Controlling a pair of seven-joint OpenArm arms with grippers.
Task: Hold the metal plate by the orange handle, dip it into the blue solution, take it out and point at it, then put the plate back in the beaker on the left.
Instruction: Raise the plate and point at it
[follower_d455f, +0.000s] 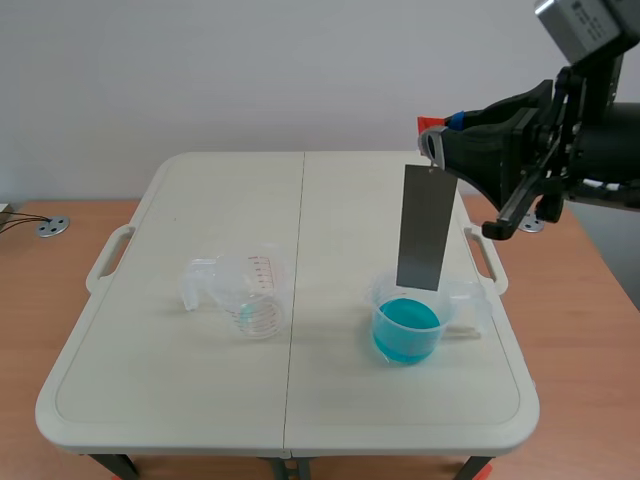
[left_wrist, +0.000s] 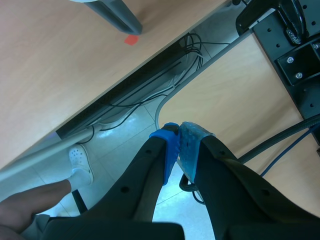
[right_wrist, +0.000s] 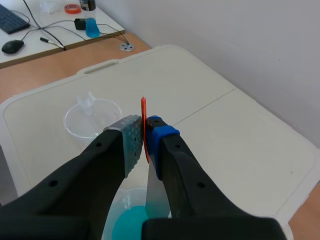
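A grey metal plate (follower_d455f: 428, 228) hangs upright over the beaker of blue solution (follower_d455f: 407, 325), its lower edge about level with the beaker's rim. My right gripper (follower_d455f: 437, 140) is shut on the plate's orange handle (right_wrist: 144, 125), and in the right wrist view the plate (right_wrist: 156, 199) drops down toward the blue liquid (right_wrist: 131, 222). An empty clear beaker with red marks (follower_d455f: 250, 292) stands to the left on the table; it also shows ahead of the right gripper (right_wrist: 92, 117). My left gripper (left_wrist: 179, 135) is shut on nothing, off the table, facing the floor.
The white folding table (follower_d455f: 150, 400) has side handles (follower_d455f: 108, 258). Beyond it, a desk carries a keyboard (right_wrist: 11, 20), a mouse (right_wrist: 12, 46) and a bottle of blue liquid (right_wrist: 90, 22). A person's leg and white shoe (left_wrist: 80, 161) and cables show under the left gripper.
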